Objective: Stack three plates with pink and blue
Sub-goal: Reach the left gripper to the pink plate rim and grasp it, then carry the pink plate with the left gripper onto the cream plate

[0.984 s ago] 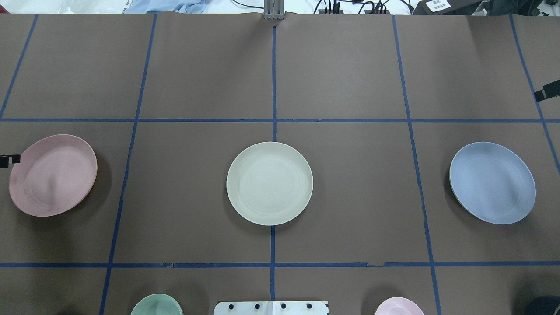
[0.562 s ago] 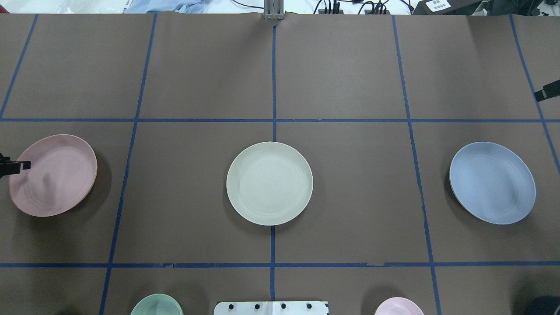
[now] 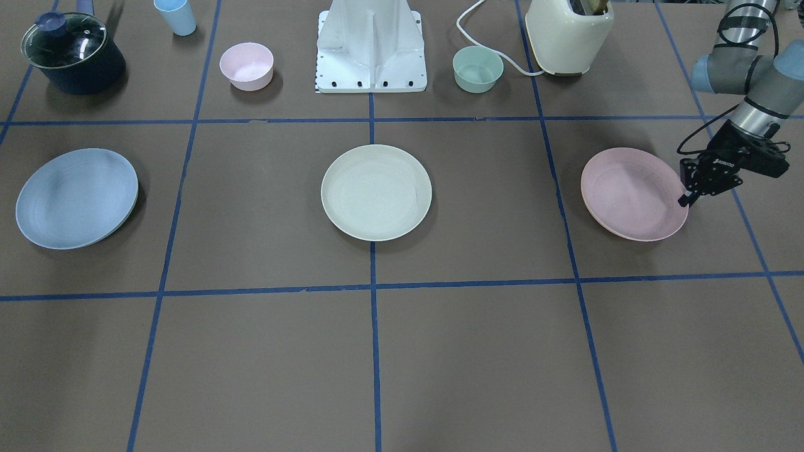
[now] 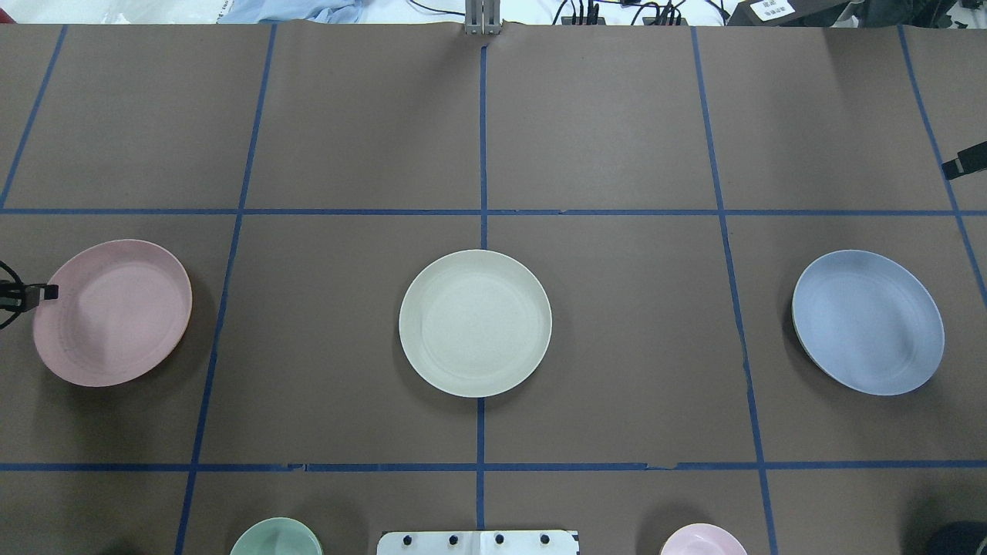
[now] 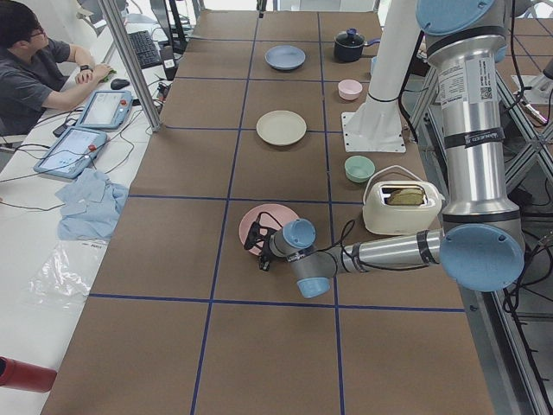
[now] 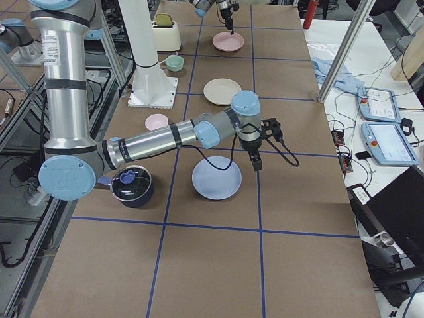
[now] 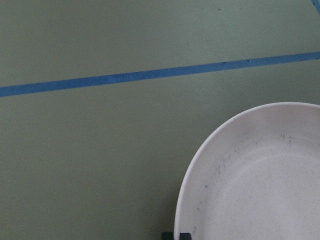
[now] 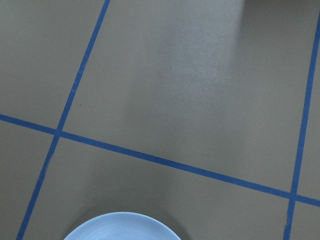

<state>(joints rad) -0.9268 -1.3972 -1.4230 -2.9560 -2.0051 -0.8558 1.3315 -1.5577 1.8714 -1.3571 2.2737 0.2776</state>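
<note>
Pink plate (image 4: 116, 312) at robot's left of counter (image 4: 347, 347), left pincer (image 3: 685, 197) narrow at its rim, grip unclear, cream plate (image 4: 475, 323) centre, blue plate (image 4: 868, 322) right, right pincer (image 6: 256, 164) beside it, gap unreadable

Two robot arms share one white pedestal (image 3: 370, 44), whose flat foot plate is fastened by a row of black screws (image 4: 453, 539). The left arm (image 5: 467, 164) and right arm (image 6: 65, 112) look alike: smooth silver tubes joined by rounded grey housings with pale blue round caps. The left arm's tube bears a white label with a square code and a dark lettered band. Each arm ends in a black two-finger unit: the left gripper (image 3: 686, 196), marked with white lettering, and the right gripper (image 6: 255, 164). Black cables (image 6: 273, 124) loop at each wrist.
</note>
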